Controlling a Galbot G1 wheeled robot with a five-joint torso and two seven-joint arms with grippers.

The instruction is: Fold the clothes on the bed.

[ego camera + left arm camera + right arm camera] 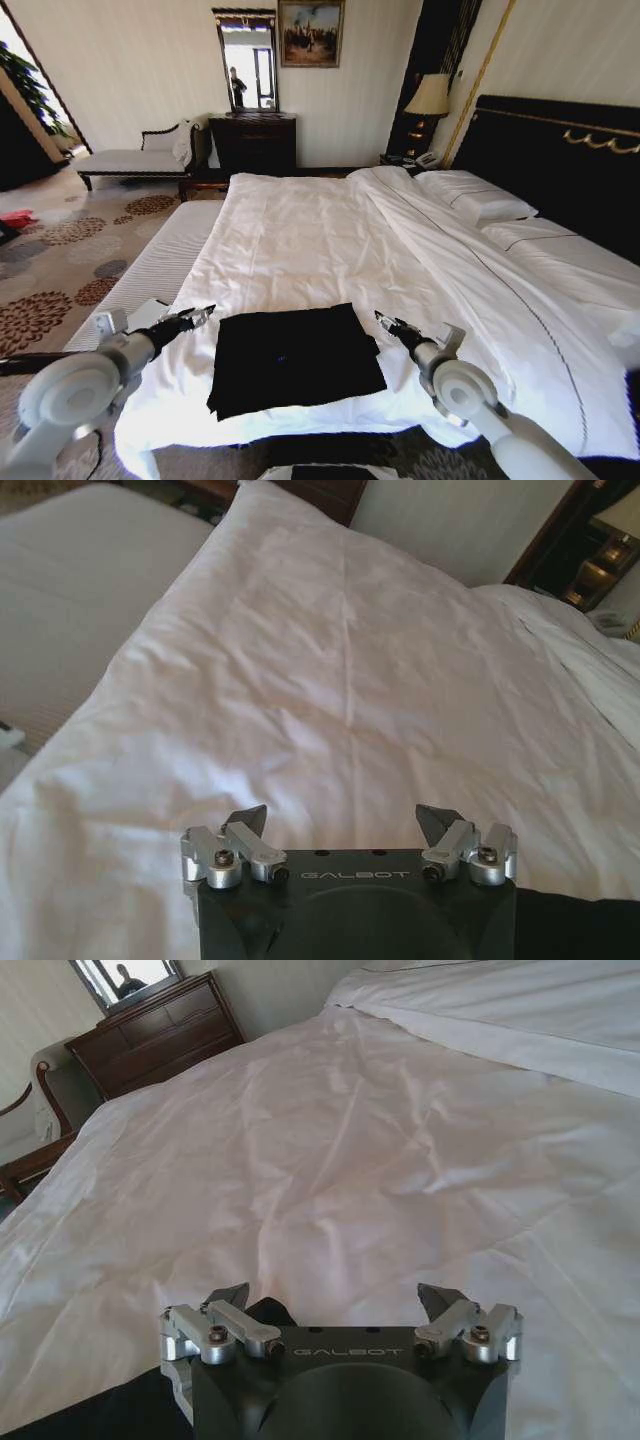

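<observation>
Shirt folded at lower centre of frame; my pincers flank it.
Left gripper and right gripper: both wide open, empty; I should grip the black T-shirt edges evenly on the bed.

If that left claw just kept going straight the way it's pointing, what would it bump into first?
Probably the duvet. The open left claw points up the bed over the white duvet, with the black T-shirt beside it. Held low, it might graze the duvet; height is unclear.

Open white duvet on the bed ahead of both grippers, no clutter. Folded black T-shirt lies between left gripper and right gripper, both spread wide, each just beside it. 2 pillows and headboard block far right.
</observation>
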